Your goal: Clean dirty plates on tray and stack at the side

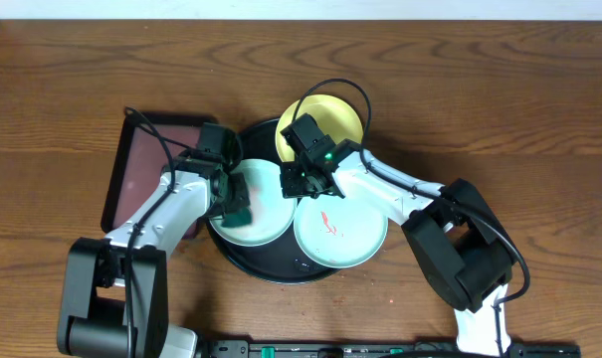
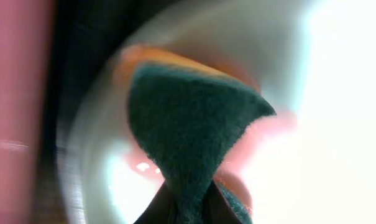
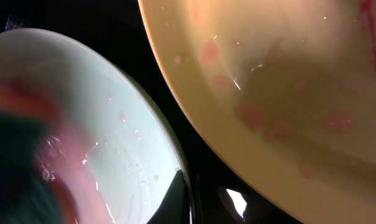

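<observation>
A round black tray [image 1: 271, 267] holds two pale blue-green plates. The right one [image 1: 345, 239] has a red smear. My left gripper [image 1: 231, 197] is shut on a green sponge [image 1: 238, 206] and presses it on the left plate [image 1: 266, 221]. In the left wrist view the sponge [image 2: 191, 124] sits pinched between the fingers [image 2: 188, 208] over a red smear on that plate [image 2: 337, 93]. My right gripper [image 1: 301, 182] is shut on that plate's right rim, which shows between its fingers [image 3: 192, 202] in the right wrist view. The plate [image 3: 119, 118] is wet there. A pale yellow plate [image 1: 330, 114] lies at the tray's back edge and also shows in the right wrist view [image 3: 268, 93].
A dark maroon rectangular tray [image 1: 151, 159] lies left of the black tray, under my left arm. Black cables loop over the yellow plate. Bare wooden table surrounds the trays.
</observation>
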Controlling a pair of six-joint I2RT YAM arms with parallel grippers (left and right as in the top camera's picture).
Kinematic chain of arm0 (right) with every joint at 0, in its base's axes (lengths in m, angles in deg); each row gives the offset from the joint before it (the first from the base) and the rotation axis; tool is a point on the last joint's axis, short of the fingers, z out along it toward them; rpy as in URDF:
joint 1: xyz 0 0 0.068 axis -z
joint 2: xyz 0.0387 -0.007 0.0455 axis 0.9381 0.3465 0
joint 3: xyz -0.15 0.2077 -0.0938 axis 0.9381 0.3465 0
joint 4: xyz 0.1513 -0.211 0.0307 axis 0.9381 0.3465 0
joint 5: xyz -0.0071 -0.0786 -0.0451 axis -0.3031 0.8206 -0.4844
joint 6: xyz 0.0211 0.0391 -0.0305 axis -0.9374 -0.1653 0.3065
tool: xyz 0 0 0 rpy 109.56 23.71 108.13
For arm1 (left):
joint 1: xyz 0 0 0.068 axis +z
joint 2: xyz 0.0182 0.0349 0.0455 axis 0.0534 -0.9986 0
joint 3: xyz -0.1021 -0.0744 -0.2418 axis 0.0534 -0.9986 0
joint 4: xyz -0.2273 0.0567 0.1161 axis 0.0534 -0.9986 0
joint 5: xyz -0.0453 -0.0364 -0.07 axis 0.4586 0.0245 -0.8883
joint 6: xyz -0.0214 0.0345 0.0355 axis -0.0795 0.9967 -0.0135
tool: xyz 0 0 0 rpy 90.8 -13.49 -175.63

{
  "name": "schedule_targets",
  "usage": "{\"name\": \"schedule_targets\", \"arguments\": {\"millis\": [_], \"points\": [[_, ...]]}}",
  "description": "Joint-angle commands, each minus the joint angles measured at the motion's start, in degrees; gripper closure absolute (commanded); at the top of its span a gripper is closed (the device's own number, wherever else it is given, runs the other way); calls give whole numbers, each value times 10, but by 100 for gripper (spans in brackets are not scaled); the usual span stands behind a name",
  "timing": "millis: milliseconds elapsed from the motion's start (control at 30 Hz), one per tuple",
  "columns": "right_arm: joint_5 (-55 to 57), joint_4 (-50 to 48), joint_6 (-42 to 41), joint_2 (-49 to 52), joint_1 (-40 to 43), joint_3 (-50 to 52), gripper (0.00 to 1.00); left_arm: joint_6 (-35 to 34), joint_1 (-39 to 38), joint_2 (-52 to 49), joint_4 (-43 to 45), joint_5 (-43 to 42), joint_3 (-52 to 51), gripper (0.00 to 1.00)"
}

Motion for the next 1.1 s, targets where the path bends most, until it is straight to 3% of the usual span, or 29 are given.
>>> {"name": "schedule_targets", "arguments": {"millis": [0, 167, 400, 500, 767, 1067], "points": [[-13, -1, -1, 10, 3, -11, 99, 66, -15, -4, -11, -191, -8, 92], [-13, -1, -2, 10, 3, -11, 99, 60, -11, -4, 47, -161, -8, 93], [-13, -1, -2, 10, 3, -11, 99, -20, -10, -4, 132, 64, -2, 93], [-13, -1, -2, 10, 3, -11, 99, -21, -1, 1, 86, 88, 47, 92], [-15, 1, 5, 10, 3, -17, 99, -26, 63, 30, -159, 87, 254, 93], [23, 105, 146, -41, 1, -103, 99, -22, 188, 40, -202, 87, 276, 93]]}}
